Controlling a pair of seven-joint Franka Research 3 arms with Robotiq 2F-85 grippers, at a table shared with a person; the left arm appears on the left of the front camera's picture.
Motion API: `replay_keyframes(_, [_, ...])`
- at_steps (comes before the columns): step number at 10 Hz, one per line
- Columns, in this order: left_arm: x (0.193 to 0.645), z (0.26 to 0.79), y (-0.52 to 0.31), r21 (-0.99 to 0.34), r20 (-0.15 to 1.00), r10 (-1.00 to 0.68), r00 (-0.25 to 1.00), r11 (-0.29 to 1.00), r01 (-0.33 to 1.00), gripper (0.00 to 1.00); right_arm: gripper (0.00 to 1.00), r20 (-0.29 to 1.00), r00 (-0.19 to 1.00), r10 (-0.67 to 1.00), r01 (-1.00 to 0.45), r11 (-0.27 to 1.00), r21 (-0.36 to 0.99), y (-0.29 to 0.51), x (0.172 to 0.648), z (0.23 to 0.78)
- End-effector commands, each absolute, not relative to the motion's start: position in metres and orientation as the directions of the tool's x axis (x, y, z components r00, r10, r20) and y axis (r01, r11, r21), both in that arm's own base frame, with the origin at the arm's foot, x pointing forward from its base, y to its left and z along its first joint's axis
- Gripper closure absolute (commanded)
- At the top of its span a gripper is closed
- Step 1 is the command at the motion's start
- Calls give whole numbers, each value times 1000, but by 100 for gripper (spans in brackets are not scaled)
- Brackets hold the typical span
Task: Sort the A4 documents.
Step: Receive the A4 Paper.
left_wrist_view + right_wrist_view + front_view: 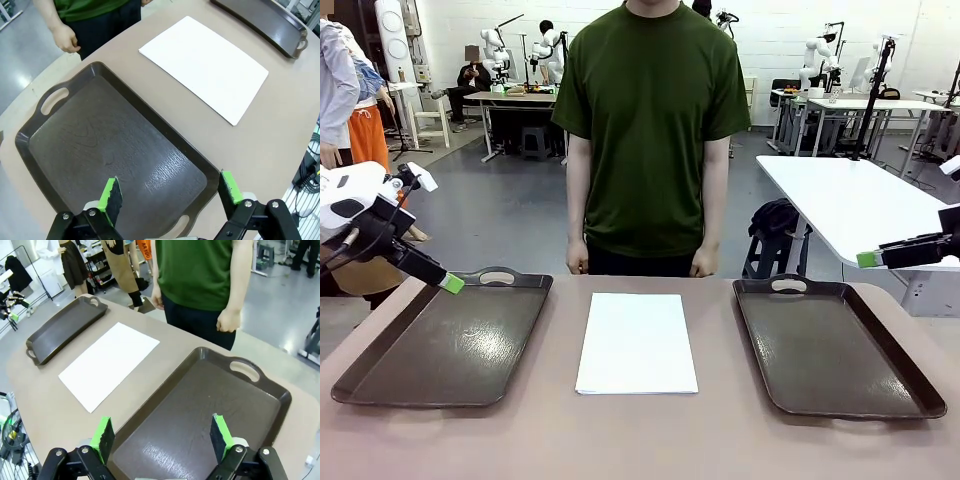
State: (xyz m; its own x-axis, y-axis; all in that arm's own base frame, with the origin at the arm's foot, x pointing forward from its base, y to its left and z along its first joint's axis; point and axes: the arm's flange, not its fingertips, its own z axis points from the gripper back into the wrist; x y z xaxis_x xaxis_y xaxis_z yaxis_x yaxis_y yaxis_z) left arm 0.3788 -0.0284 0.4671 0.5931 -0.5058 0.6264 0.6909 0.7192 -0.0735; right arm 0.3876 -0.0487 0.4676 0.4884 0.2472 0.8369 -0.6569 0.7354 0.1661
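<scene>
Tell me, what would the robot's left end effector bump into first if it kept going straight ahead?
Probably the left tray: the open left end effector points down at its dark floor, though depth is unclear.

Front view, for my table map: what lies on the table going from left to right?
left dark tray → A4 documents → right dark tray
</scene>
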Motion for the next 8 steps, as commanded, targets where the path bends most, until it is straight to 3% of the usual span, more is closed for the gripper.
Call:
replay_keyframes(1, [368,459,-25,-85,638,-506,580,702,707,0,0,842,477,253,-678,715,170,-36,371,445])
replay_keyframes(3, [373,458,-27,-98,630,-500,594,708,700,0,0,833,493,252,-670,720,179,-35,374,443])
replay_keyframes(4, [380,454,-28,-149,561,-504,656,719,679,0,0,811,536,234,-643,736,212,-34,379,440])
replay_keyframes(5, [378,467,-29,-87,629,-497,598,720,689,0,0,830,496,256,-662,730,171,-46,388,463])
replay_keyframes(8, [378,467,-29,-87,629,-497,598,720,689,0,0,830,496,256,-662,730,171,-46,388,463])
